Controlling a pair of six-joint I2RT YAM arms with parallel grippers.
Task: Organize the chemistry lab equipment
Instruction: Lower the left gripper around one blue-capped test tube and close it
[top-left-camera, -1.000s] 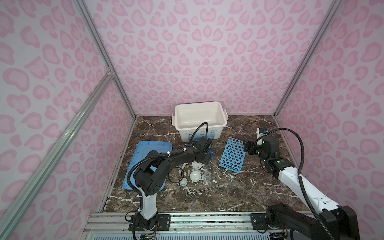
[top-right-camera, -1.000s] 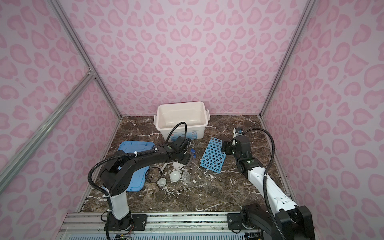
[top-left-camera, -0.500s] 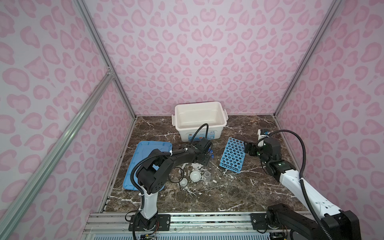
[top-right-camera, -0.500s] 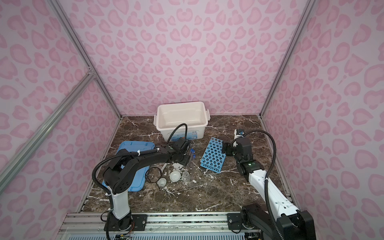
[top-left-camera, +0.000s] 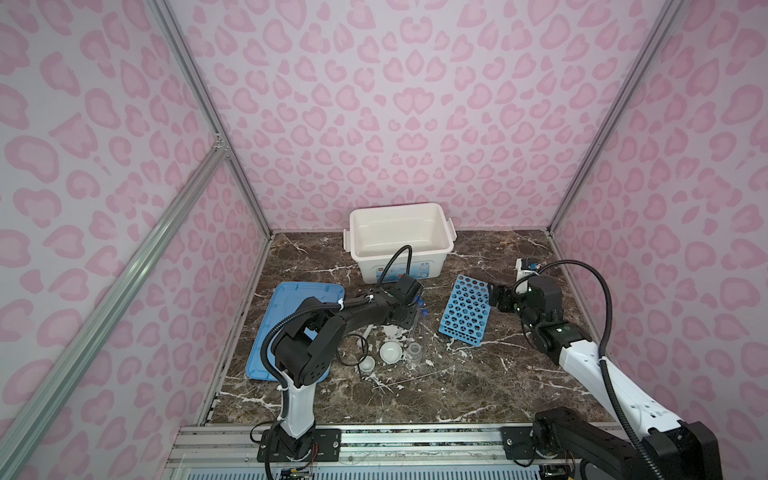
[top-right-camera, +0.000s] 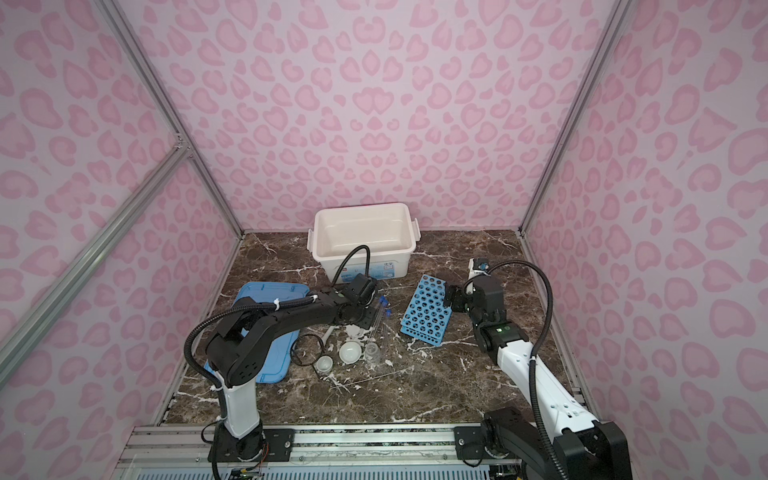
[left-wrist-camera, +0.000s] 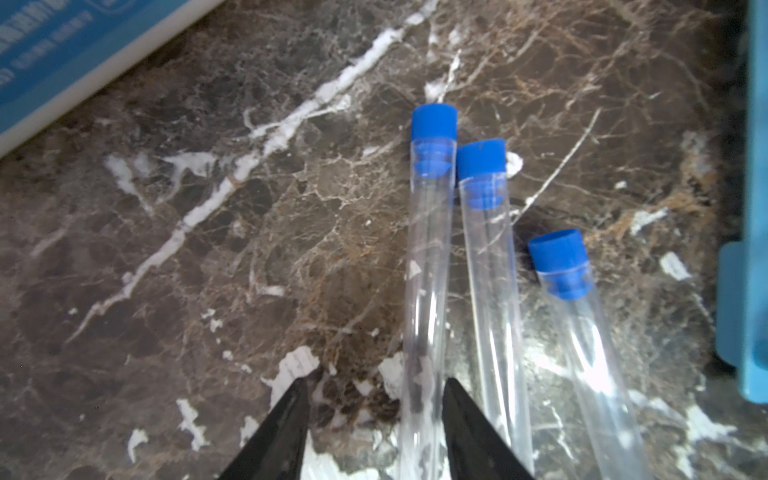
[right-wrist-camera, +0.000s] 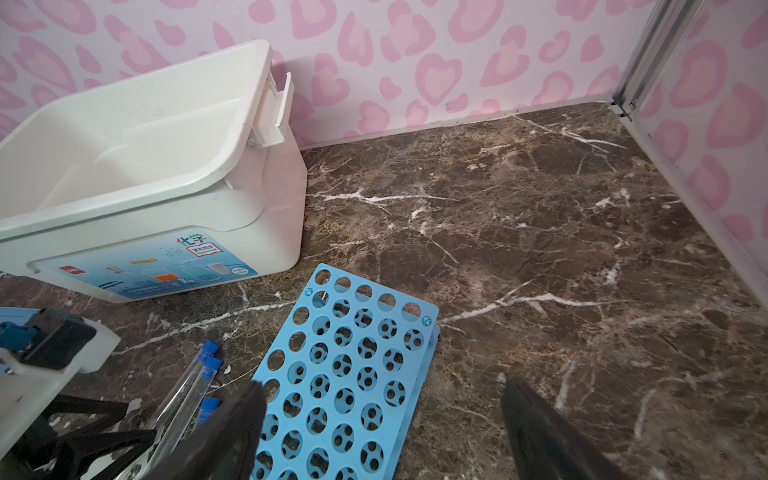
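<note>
Three clear blue-capped tubes (left-wrist-camera: 490, 232) lie side by side on the marble, left of the blue perforated rack (top-left-camera: 465, 309) (right-wrist-camera: 345, 374). My left gripper (left-wrist-camera: 376, 399) (top-left-camera: 409, 320) is open and straddles the outermost tube (left-wrist-camera: 426, 291); that tube lies against one finger, with a gap to the other. My right gripper (right-wrist-camera: 382, 388) (top-left-camera: 498, 297) is open wide over the rack's right edge, holding nothing. Nearer the front lie a white pestle (top-left-camera: 365, 332), a black wire ring stand (top-left-camera: 341, 360), a white cup (top-left-camera: 367, 365), a white dish (top-left-camera: 391, 352) and a small clear beaker (top-left-camera: 414, 352).
A large white storage box (top-left-camera: 415, 252) (right-wrist-camera: 166, 199) stands open at the back, just behind the left wrist. A flat blue lid (top-left-camera: 286, 316) lies at the left under the left arm. Pink walls close in on three sides.
The left gripper's jaws have narrowed around the tube. The right arm has shifted only slightly by the rack.
</note>
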